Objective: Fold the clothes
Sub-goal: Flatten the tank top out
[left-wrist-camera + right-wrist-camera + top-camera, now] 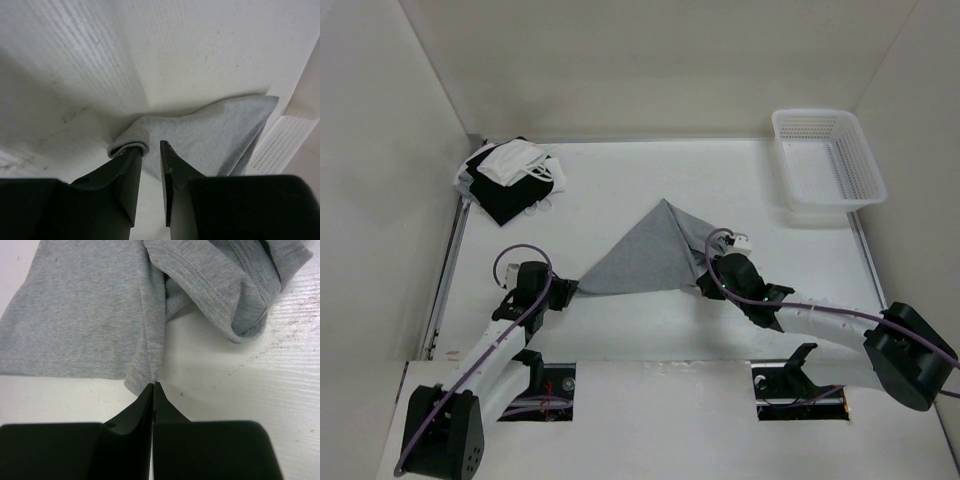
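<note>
grey top [655,255] spread on table [620,190] centre, peak pointing far. right pincer [153,386] clamped on its near-right hem. left pincer [152,146] jaws narrowly apart, top's near-left corner bunched at the tips.

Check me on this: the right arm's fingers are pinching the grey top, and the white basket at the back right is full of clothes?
Not quite: the white basket is empty, as the top view shows. The black and white clothes are piled at the back left instead. The right arm's fingers do pinch the grey top.
</note>
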